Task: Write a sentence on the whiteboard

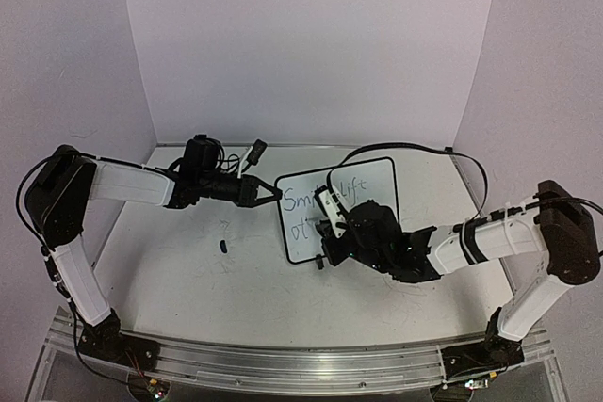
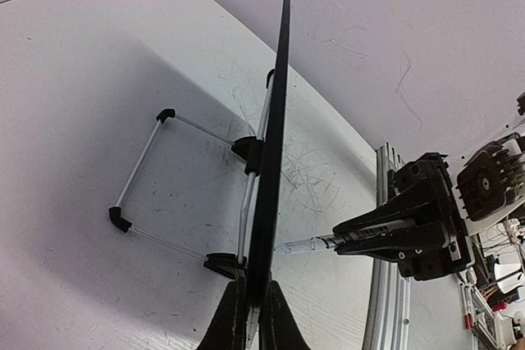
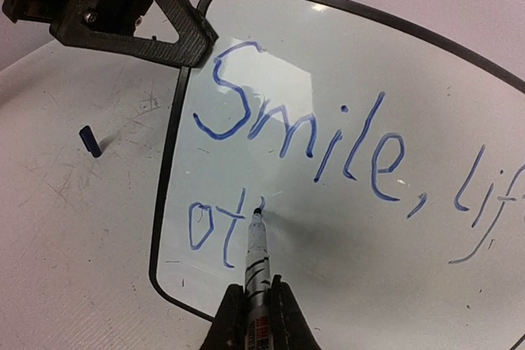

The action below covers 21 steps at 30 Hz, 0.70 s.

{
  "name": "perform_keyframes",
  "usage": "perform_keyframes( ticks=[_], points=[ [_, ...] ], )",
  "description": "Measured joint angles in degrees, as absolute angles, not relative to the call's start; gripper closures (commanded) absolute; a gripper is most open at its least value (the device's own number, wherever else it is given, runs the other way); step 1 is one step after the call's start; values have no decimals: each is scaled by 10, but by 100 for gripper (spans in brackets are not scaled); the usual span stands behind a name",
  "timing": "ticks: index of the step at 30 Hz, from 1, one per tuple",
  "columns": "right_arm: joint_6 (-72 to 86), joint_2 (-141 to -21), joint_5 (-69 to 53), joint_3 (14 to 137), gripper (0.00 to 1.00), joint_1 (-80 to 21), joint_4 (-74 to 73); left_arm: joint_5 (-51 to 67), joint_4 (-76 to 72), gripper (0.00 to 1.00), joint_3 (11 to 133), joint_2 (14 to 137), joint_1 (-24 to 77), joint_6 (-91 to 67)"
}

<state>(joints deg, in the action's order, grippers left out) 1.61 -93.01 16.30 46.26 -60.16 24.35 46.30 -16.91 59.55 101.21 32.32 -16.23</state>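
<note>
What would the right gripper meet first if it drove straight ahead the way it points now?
The whiteboard. The right gripper holds a marker aimed at the board face, its tip at or just off the surface beside the letters "ot". The marker tip would land before the fingers.

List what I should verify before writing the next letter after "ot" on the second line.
1. Board hold: left gripper, jaws shut on the whiteboard edge: ok.
2. Pen hold: right gripper, jaws shut on the marker, barrel centred between them: ok.
3. Tip placement: the marker tip sits on the board just right of "ot": ok.
4. Writing room: blank board to the right of the tip on the second line: ok.
5. The sentence reads "Smile, lift" and "ot", unfinished: not ok.
6. Loose cap lies on the table, apart from the board: ok.
</note>
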Motion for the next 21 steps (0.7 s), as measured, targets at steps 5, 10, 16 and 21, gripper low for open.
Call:
perform_keyframes(
  ticks=[5, 10, 16, 21],
  points=[
    [31, -930, 155, 455, 100, -602, 241, 463, -169, 100, 595, 1012, 323, -162],
    [40, -930, 151, 444, 100, -603, 236, 463, -169, 100, 595, 1012, 323, -159],
    [52, -930, 145, 434, 100, -607, 228, 463, -169, 100, 595, 1012, 323, -158],
    [61, -930, 141, 432, 100, -610, 225, 463, -169, 100, 595, 1012, 323, -159]
  ],
)
